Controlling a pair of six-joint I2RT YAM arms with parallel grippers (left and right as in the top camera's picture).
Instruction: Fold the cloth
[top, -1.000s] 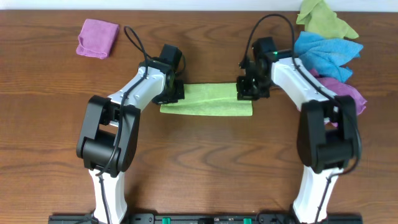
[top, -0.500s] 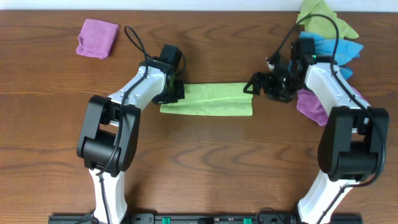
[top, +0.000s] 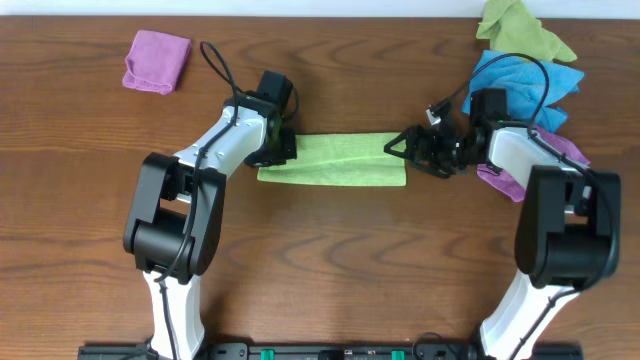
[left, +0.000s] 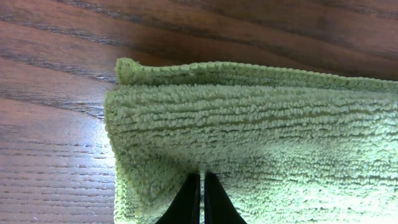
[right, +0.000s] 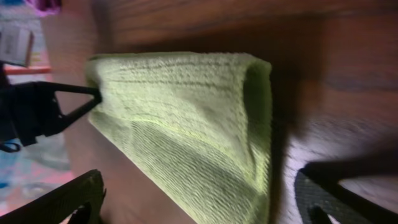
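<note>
Your cloth (top: 335, 160) lies folded into a long strip on the desk (top: 320, 260) between both arms. Your left hand (left: 200, 196) is pinched together on the strip's left end, while your right hand (top: 400, 150) stands wide apart just off its right end. Farther back, a purple cloth (top: 157, 60) sits at the left and a heap of cloths (top: 525, 70) at the right.

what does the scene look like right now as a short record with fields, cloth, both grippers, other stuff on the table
cloth: lime green cloth, folded into a flat strip at the table's middle
left gripper: left gripper shut, fingertips pressed on the strip's left end
right gripper: right gripper open, at the strip's right end, holding nothing
other cloths: folded purple cloth far left; pile at far right with an olive-green cloth, a blue cloth and another purple cloth
surface: brown wooden table
</note>
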